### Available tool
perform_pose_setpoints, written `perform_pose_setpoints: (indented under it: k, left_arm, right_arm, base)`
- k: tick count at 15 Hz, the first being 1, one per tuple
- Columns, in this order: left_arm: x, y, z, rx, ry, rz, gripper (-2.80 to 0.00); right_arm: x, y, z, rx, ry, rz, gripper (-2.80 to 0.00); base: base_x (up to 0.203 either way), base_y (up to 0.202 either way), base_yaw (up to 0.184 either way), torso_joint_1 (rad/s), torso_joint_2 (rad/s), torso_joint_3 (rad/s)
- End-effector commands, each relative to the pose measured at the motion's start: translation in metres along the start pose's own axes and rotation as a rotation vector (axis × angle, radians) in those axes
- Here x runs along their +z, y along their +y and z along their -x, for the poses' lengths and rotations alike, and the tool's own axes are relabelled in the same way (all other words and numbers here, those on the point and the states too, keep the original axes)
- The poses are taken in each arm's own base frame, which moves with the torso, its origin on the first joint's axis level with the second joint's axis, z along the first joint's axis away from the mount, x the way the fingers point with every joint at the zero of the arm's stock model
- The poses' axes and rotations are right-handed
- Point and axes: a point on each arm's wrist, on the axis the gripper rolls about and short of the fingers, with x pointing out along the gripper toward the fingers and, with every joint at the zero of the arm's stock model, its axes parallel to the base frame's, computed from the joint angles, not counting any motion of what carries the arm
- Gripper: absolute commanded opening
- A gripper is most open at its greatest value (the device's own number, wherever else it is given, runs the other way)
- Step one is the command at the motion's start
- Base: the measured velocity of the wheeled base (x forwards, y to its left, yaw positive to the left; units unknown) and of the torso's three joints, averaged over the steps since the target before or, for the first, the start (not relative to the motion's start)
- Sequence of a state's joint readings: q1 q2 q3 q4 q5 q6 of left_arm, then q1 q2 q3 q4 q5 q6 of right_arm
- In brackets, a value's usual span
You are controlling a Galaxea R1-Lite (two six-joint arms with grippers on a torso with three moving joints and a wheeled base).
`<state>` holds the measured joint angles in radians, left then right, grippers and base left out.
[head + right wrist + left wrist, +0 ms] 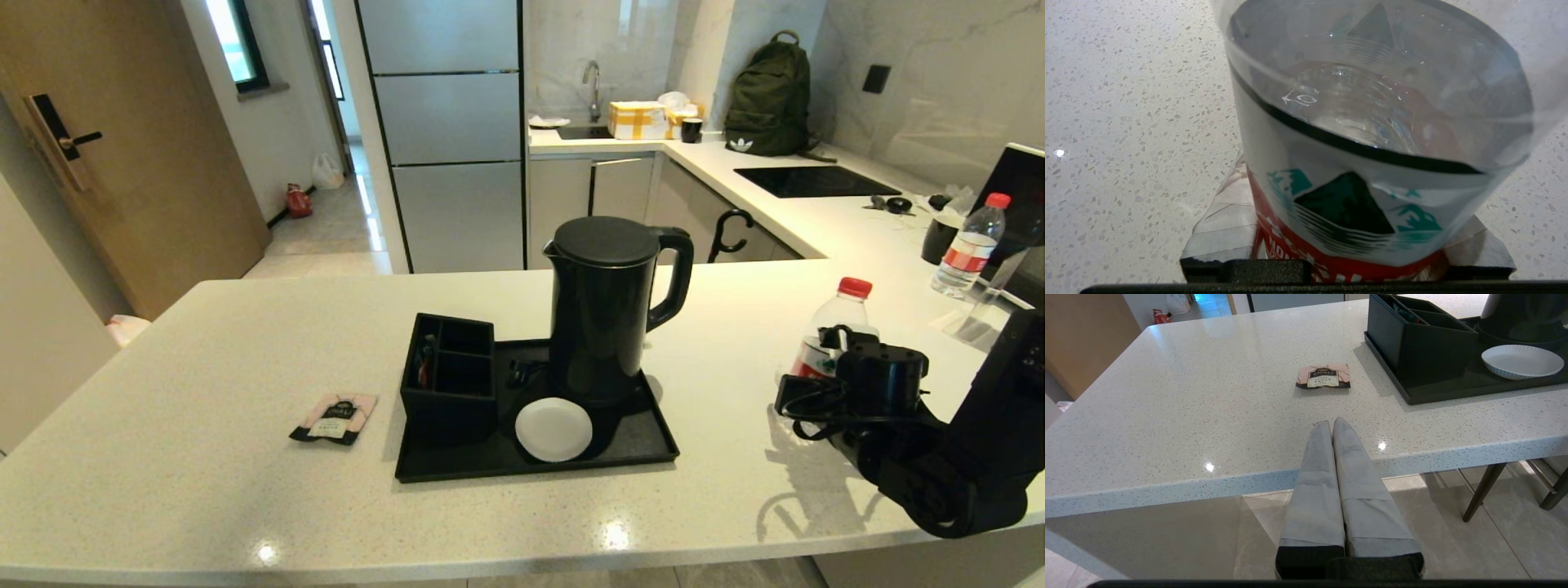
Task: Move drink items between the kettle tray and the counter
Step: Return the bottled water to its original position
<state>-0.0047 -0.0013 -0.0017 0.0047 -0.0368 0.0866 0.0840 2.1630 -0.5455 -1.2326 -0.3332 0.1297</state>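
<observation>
Head view: glossy speckled off-white stone desk (245, 343). Shallow black rectangular kettle tray (653, 445) carries a tall matte black kettle (608, 302), a compartmented black box (449, 367) and a round white saucer (553, 429). Flat pink tea sachet (334, 417) lies on the desk left of the tray, wide bare desk around it. Clear plastic water bottle (837, 314), red cap, stands upright right of the tray, right gripper (816, 384) at its label.

Left wrist view: left gripper (1333, 424) pressed together, hanging off the near desk edge, short of the sachet.

Right wrist view: taped fingers (1224, 228) flank the bottle label on both sides; contact unclear.
</observation>
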Motion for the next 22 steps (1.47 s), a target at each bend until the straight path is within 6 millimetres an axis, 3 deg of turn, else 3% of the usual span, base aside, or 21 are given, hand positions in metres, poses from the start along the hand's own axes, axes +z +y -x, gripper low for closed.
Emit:
perform_pose_setpoints:
  k: [1,4,10,16,17,20,22]
  left_arm:
    - [0.0,0.0,0.0,0.0,0.001,-0.001,-2.8]
    - [0.0,0.0,0.0,0.0,0.001,-0.001,-2.8]
    - [0.0,0.0,0.0,0.0,0.001,-0.001,-2.8]
    - [0.0,0.0,0.0,0.0,0.001,-0.001,-2.8]
    - [0.0,0.0,0.0,0.0,0.001,-0.001,-2.8]
    - [0.0,0.0,0.0,0.0,0.001,-0.001,-2.8]
    - [0.0,0.0,0.0,0.0,0.001,-0.001,-2.8]
  right_arm:
    - [0.005,0.001,0.006,0.006,-0.022,0.009,-2.8]
    - [0.034,0.013,0.048,0.069,-0.173,0.05,-2.8]
    - [0.031,0.082,0.12,0.187,-0.344,0.143,-2.8]
    - [-0.007,0.141,0.139,0.355,-0.303,0.221,-2.8]
    - [-0.008,0.143,0.14,0.36,-0.304,0.222,-2.8]
    - [-0.016,0.175,0.14,0.42,-0.326,0.219,-2.8]
    - [-0.007,0.202,0.143,0.459,-0.389,0.177,-2.8]
  base:
    - [0.0,0.0,0.0,0.0,0.0,0.0]
    - [0.0,0.0,0.0,0.0,0.0,0.0]
    - [0.0,0.0,0.0,0.0,0.0,0.0]
    - [0.0,0.0,0.0,0.0,0.0,0.0]
    - [0.0,0.0,0.0,0.0,0.0,0.0]
    - [0.0,0.0,0.0,0.0,0.0,0.0]
    - [0.0,0.0,0.0,0.0,0.0,0.0]
